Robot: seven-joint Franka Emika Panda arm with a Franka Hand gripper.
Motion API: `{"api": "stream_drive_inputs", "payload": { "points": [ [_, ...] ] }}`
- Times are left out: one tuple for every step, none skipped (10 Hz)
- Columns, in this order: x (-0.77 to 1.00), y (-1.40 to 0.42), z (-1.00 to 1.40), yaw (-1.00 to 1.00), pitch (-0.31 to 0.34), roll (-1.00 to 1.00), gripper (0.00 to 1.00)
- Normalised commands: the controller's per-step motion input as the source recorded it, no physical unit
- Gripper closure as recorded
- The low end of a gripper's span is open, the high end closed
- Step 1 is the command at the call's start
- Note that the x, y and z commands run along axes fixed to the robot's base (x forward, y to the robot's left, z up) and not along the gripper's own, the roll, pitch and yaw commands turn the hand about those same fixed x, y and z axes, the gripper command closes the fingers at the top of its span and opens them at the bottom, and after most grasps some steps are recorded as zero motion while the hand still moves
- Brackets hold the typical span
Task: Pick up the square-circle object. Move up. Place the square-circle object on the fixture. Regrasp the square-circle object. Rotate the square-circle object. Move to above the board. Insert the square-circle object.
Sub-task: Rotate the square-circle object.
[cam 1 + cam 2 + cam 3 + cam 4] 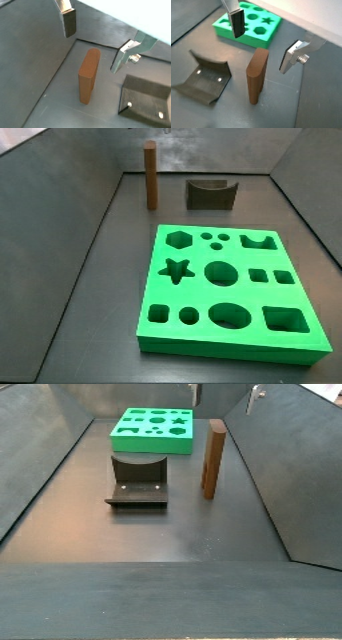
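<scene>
The slim brown wood-coloured peg (pixel 211 459), the square-circle object of the task, stood upright on the dark grey floor (pixel 160 534), free of any grip. It rose just beside the small dark grey-brown fixture (pixel 138 482) with its curved notch, between that block and one side wall, and near the end of the large bright green board (pixel 230 288) with its shaped cut-outs. In both wrist views the pincer (pixel 264 40) hung above the peg with its jaws spread wide apart, one silver finger (pixel 69 22) on each side and neither pad touching the wood. The peg appeared rigid and probably light, with smooth flat faces (pixel 88 75) that offered the pads a firm seat; being tall on a narrow foot, it would likely topple if one finger arrived first. A hold across two opposite flat faces near the upper end seemed best, centred to close evenly.
</scene>
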Motion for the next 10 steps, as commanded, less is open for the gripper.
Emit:
{"api": "stream_drive_inputs", "payload": {
  "points": [
    [0.03, 0.00, -0.02, 1.00, 0.045, 0.02, 0.00],
    [0.03, 0.00, -0.02, 1.00, 0.050, 0.02, 0.00],
    [0.04, 0.00, -0.02, 1.00, 0.070, 0.03, 0.00],
    [0.04, 0.00, -0.02, 0.89, 0.072, 0.03, 0.00],
    [0.04, 0.00, -0.01, 0.56, 0.070, 0.03, 0.00],
    [0.04, 0.00, -0.01, 0.42, 0.070, 0.03, 0.00],
    [0.00, 0.00, -1.00, 0.19, 0.068, 0.03, 0.00],
    [0.02, 0.00, -1.00, 0.10, 0.048, 0.03, 0.00],
    [0.03, 0.00, -1.00, 0.07, 0.013, 0.02, 0.00],
    [0.02, -0.01, -0.91, 0.05, -0.016, 0.01, 0.00]
  ]
}}
